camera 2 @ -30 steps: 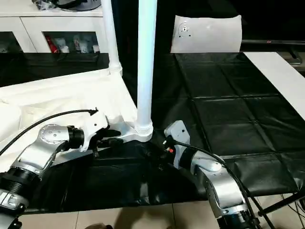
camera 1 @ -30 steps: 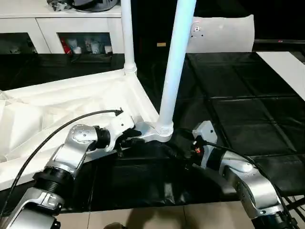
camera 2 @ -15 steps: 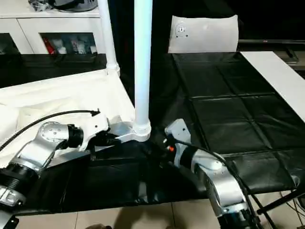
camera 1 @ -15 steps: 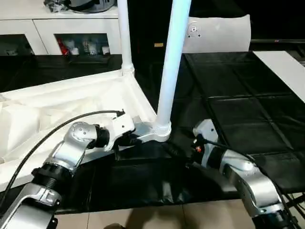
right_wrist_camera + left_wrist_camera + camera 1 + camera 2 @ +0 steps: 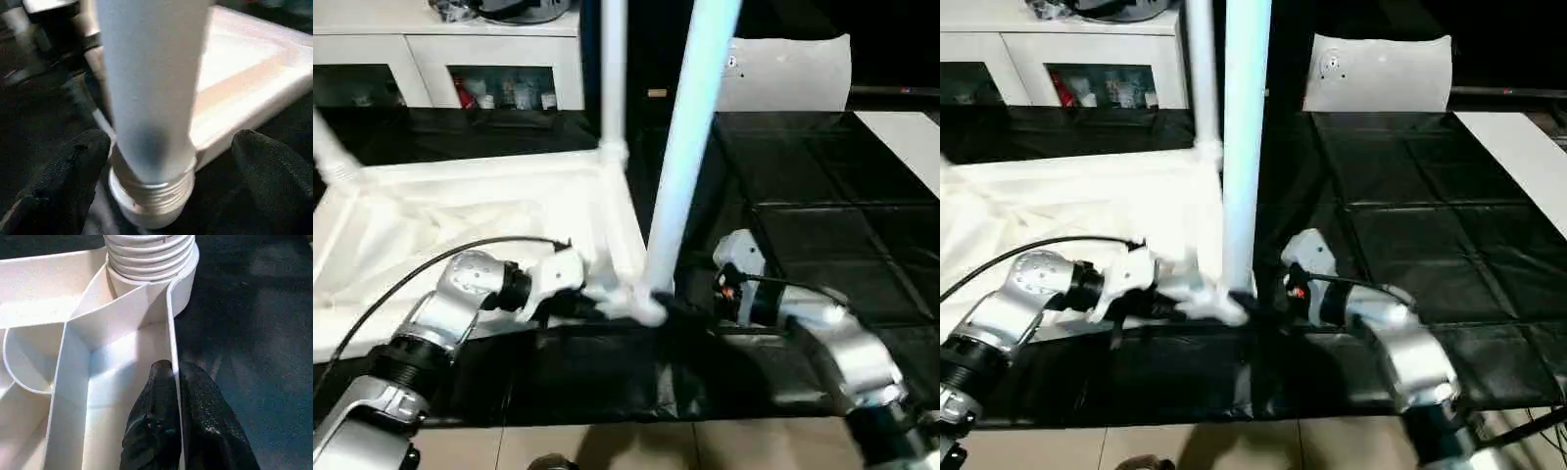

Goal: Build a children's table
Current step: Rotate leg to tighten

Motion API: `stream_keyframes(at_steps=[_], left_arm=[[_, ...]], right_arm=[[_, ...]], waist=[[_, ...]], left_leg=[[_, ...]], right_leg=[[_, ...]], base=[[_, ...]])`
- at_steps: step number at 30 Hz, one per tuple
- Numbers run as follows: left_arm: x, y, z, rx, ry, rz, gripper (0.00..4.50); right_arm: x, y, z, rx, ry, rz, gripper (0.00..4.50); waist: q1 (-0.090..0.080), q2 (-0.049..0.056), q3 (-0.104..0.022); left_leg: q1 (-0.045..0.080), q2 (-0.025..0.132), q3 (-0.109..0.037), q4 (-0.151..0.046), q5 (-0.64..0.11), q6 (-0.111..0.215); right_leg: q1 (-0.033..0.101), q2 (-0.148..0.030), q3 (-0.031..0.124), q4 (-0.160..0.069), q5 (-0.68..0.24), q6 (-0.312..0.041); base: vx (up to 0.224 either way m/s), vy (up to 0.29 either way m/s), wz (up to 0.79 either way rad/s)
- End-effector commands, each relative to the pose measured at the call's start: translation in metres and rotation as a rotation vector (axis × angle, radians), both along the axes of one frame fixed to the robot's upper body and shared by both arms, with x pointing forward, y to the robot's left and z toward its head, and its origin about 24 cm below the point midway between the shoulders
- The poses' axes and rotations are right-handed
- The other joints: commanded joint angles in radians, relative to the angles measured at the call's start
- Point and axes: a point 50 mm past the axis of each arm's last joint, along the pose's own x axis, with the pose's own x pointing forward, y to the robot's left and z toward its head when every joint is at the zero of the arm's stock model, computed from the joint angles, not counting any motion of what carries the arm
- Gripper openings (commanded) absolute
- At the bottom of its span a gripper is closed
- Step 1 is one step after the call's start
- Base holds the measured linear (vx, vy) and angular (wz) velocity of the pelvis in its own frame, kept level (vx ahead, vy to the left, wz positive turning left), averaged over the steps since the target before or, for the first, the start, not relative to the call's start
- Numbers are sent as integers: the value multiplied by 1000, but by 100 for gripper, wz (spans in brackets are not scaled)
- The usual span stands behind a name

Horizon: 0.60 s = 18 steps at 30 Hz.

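Clamped on the thin side wall of the white plastic ribbed tabletop [image 5: 98, 357], the left gripper [image 5: 177, 377] had one black finger [image 5: 156, 421] inside the wall and the other outside it in the left wrist view. Just past the fingers, the wall curved into a round corner socket [image 5: 183, 281] holding the ribbed base of a white tubular leg [image 5: 149, 249]. Black sheeting [image 5: 254, 318] lay beside the tabletop.

From the right wrist view, the right gripper [image 5: 171, 156] stood wide apart, its black fingers [image 5: 68, 171] on either side of the near leg's [image 5: 151, 88] base but not touching it. The tabletop's white edge [image 5: 244, 93] ran behind.

Seen from the head camera's left eye, the tabletop [image 5: 460, 206] lay underside up on a black-covered table [image 5: 822, 245]. The near leg [image 5: 690, 147] rose from its front corner, a second leg [image 5: 613, 69] from the far corner, and a third [image 5: 331, 152] leaned out at the far left corner. The silver left arm [image 5: 440, 313] reached the front corner from the left, and the right gripper [image 5: 700, 299] came in from the right. Beyond stood a flat white sheet with a small round mark [image 5: 788, 73] and a white cabinet [image 5: 450, 59].

The right eye showed the same layout, with the left gripper [image 5: 1185, 299] at the corner beside the near leg [image 5: 1242, 147].
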Motion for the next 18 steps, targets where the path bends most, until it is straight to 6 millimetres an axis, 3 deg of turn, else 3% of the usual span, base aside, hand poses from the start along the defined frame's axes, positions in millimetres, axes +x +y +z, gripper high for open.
stream_keyframes(at_steps=[1, 7, 8, 10, 11, 18], left_arm=[[-5, -8, -4, 46, 18, -111, 5], [-5, -10, -2, 74, 6, -201, 1], [-5, -10, -2, 79, 4, -206, 0], [-5, -10, -2, 90, 6, -223, 0], [-5, -9, -2, 94, 4, -227, 0], [-3, -9, -2, 99, -2, -233, 0]], right_arm=[[-1, 1, -1, -23, 4, 56, 450], [3, 6, 3, -28, 49, 225, 431], [4, 6, 2, -32, 52, 232, 417], [5, 6, 0, -51, 61, 253, 396], [6, 6, -2, -67, 58, 258, 391], [11, 9, -7, -84, 63, 274, 329]], waist=[[-5, -2, -58], [2, -2, -61], [3, -7, -62], [8, -3, -62], [11, -8, -61], [14, -8, -61]], left_leg=[[16, 37, -5, -56, -188, 24], [16, 39, -4, -52, -179, 34], [16, 38, -3, -51, -176, 36], [16, 39, -3, -51, -168, 36], [17, 40, -3, -51, -174, 33], [15, 39, -4, -51, -189, 24]], right_leg=[[38, -72, 34, -67, -71, -206], [37, -73, 31, -61, -46, -226], [38, -73, 30, -61, -44, -228], [37, -75, 30, -60, -47, -227], [36, -76, 29, -61, -52, -229], [36, -78, 28, -62, -84, -222]], base=[[0, 0, 0], [0, 0, 0], [0, 0, 0], [0, 0, 0], [0, 0, 0], [0, 0, 0]])
